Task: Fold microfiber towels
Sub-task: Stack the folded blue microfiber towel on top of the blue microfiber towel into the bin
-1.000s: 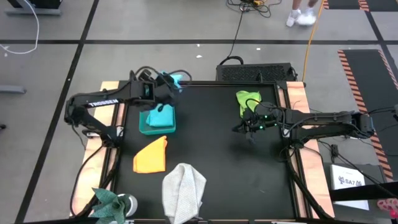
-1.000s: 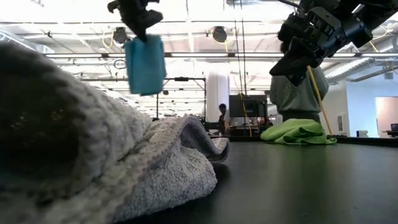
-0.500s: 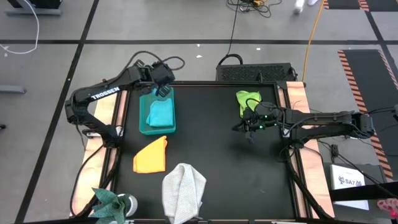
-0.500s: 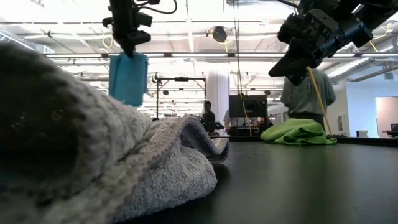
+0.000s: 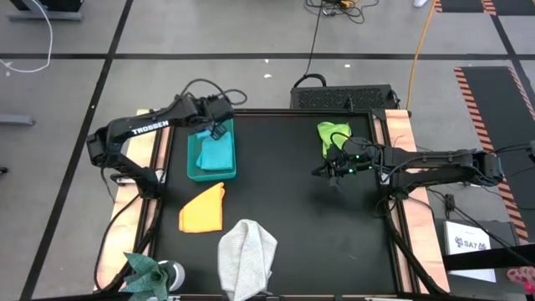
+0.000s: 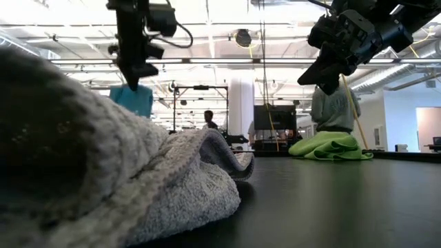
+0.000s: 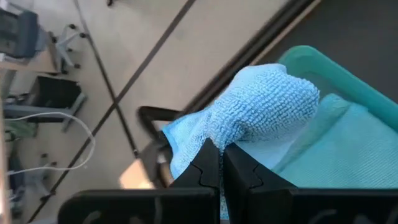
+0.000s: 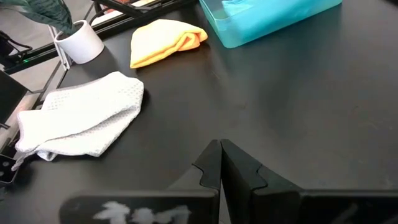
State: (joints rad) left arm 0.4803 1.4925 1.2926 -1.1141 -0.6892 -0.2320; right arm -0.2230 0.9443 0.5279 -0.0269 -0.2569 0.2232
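Observation:
My left gripper hangs over the far end of the teal bin, shut on a light blue towel. A teal towel lies in the bin below it. In the low view this gripper shows with the blue towel under it. My right gripper hovers shut and empty above the table, just near of the crumpled lime green towel. On the table's near left lie an orange-yellow towel and a light grey towel. My left gripper pinches a bunched part of the light blue towel between its two fingers, several layers together. The fingers slant downward from the table's left side. The towel hangs below the fingertips over the bin's far rim, and its lower end reaches into the bin.
A small plant in a white pot stands at the near left corner. The grey towel fills the low view's foreground. People stand in the room beyond the table. Bare black tabletop lies between the arms.
My left gripper has sunk toward the teal bin and shifted toward the table's left edge, staying shut on the light blue towel. The towel, which hung high and clear, now hangs low into the bin.

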